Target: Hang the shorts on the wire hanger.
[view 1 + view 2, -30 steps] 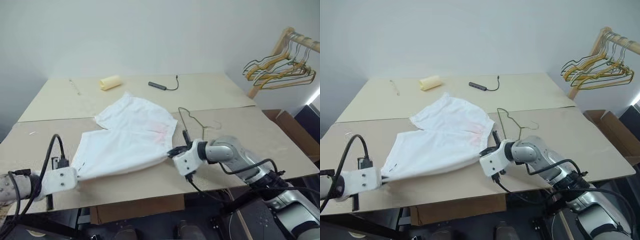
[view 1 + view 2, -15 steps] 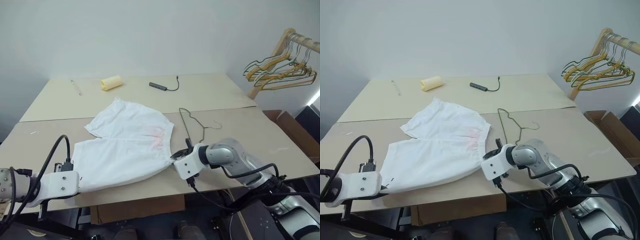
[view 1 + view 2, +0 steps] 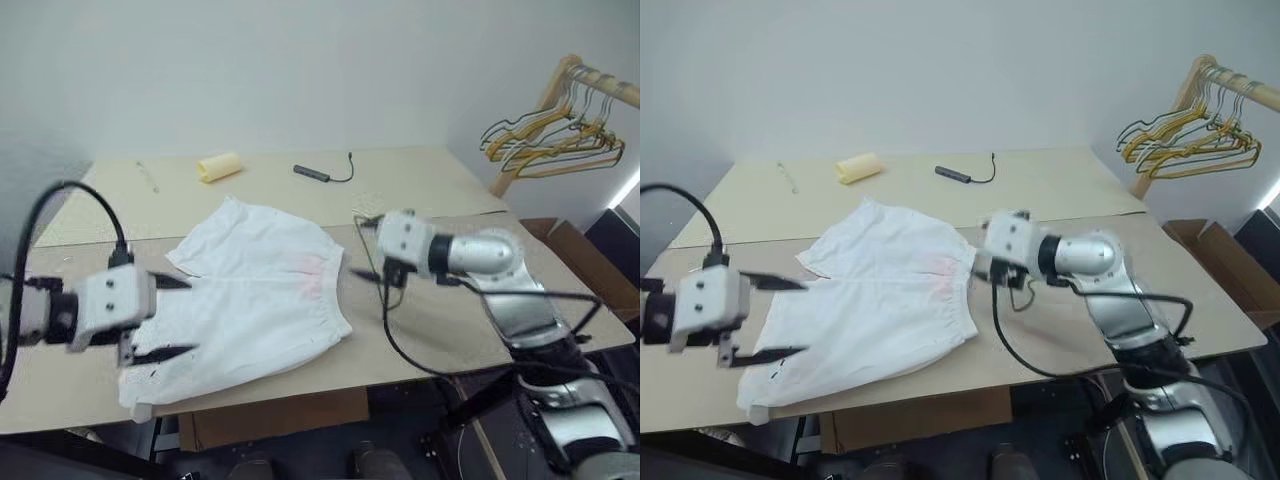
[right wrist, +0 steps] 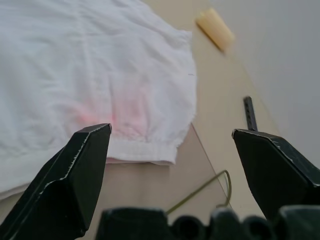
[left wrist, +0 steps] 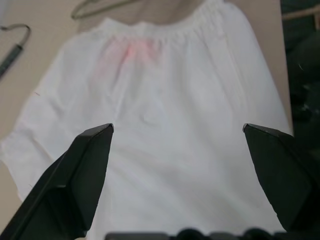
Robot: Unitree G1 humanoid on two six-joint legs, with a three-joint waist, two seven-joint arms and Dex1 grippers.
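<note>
Item: white soft fabric shorts [image 3: 250, 300], lying flat on our tan cardboard-covered table [image 3: 450, 190], one corner hanging over the near edge. Our left gripper [image 3: 170, 318] hangs above them, fingers spread wide, holding nothing. Our right gripper [image 3: 362, 248] likewise gapes empty beside the waistband, just above the thin dark wire hanger [image 4: 200, 190].

Table [image 3: 460, 185] far half open; cable [image 3: 322, 174], roll [image 3: 220, 165], small thin item only.
</note>
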